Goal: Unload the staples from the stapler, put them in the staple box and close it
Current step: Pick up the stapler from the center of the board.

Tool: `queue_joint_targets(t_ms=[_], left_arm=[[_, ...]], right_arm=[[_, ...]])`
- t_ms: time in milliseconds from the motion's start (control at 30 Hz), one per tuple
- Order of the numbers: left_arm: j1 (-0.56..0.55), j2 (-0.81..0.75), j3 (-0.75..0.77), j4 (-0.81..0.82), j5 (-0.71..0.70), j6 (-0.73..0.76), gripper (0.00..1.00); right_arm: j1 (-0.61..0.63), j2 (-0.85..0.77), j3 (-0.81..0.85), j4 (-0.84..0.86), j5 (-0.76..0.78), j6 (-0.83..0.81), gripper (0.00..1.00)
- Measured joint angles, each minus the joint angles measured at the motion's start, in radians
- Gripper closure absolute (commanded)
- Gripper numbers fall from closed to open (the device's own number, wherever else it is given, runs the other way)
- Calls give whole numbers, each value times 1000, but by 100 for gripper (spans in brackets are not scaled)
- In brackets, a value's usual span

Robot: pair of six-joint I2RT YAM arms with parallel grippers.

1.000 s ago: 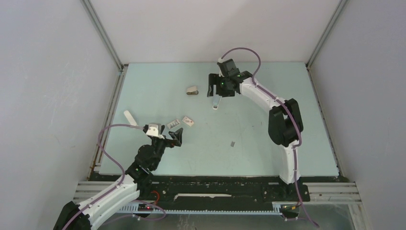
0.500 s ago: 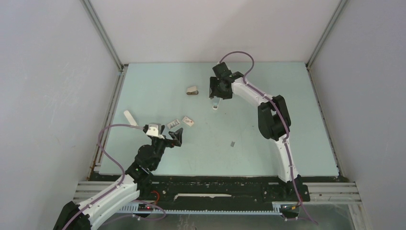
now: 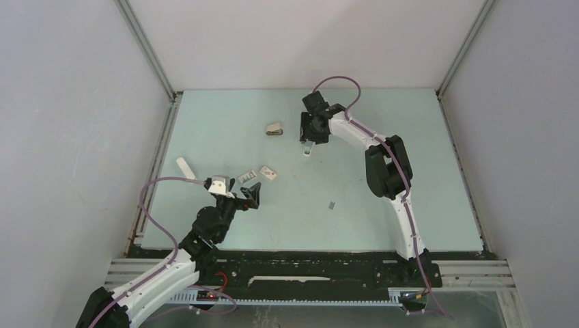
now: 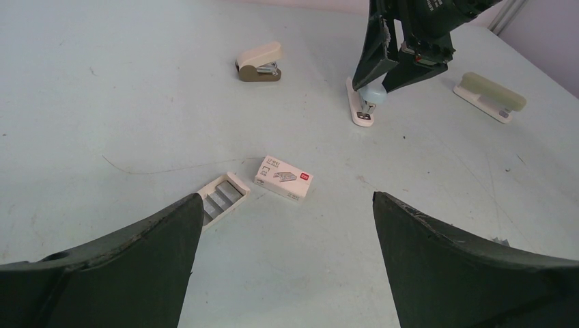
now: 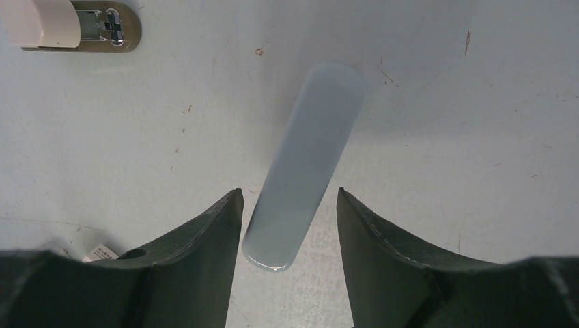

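My right gripper (image 5: pixel 288 196) straddles the stapler (image 5: pixel 307 150) near the squat brown item (image 5: pixel 72 26), jaws narrow, not touching; it lies skewed between them, so a squeeze could twist it free. My left gripper (image 4: pixel 287 197) gapes wide

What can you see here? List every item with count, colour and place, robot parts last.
stapler: one, pale blue, far centre.
squat stapler: one, grey-brown with white top, left of the blue one.
cream stapler: one, right of the blue one, left wrist view only.
white box: one, labelled, closed, mid-left.
white tray: one, open, beside the box.
staple strip: one, grey, tiny, mid-table.
white flat piece: one, near the left edge.
table: one, pale blue-green.
left gripper: one, black, open, near the tray.
right gripper: one, black, open, astride the pale blue stapler.
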State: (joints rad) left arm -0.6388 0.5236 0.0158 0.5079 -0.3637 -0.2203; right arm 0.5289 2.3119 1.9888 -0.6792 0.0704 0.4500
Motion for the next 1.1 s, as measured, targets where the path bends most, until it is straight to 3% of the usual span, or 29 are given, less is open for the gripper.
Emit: queue_joint_targets(t_ms=[700,1100], left_arm=[[0,-17,0,0,0,0,0],[0,-36,0,2,0,0,0]], right_arm=[[-11,2,-3,3,-23,-42,64],[-39,-77,-142,79,-94,-135,97]])
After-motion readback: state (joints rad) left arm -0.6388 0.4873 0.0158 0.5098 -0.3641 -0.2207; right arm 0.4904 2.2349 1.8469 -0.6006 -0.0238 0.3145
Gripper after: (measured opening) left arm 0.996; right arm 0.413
